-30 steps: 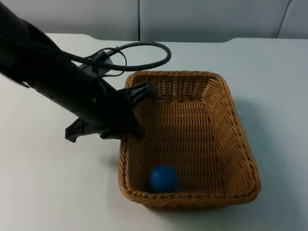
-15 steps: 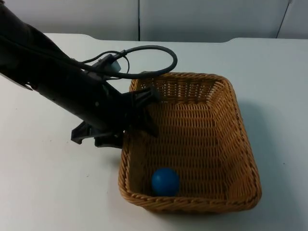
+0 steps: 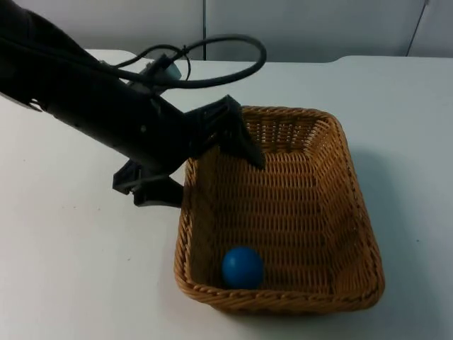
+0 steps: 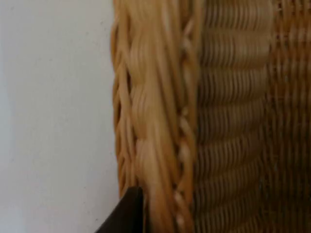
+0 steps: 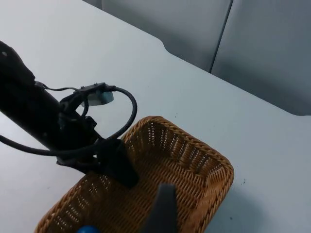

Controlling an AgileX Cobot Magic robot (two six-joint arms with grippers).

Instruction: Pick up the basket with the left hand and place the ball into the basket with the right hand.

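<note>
The woven wicker basket [image 3: 283, 299] stands on the white table, right of centre in the top view. A blue ball [image 3: 242, 267] lies inside it, against the near wall. My left gripper [image 3: 198, 166] is open and straddles the basket's left rim, one finger inside and the other outside on the table side. The left wrist view has that rim [image 4: 155, 121] close up beside a black fingertip [image 4: 127, 213]. My right arm waits high over the table; its fingertip [image 5: 163, 206] hangs above the basket [image 5: 214, 165] with nothing at it. The ball's blue top [image 5: 87, 229] peeks in there.
Bare white table [image 3: 71, 269] lies left of and in front of the basket, and more to its right. The grey partition wall [image 3: 297, 28] closes the far edge. The left arm [image 5: 34, 121] slants across the table's left side.
The left gripper has gone from nearly shut on the basket's left rim to wide open, its inner finger swinging up and right. The basket shifted slightly; the ball stayed inside.
</note>
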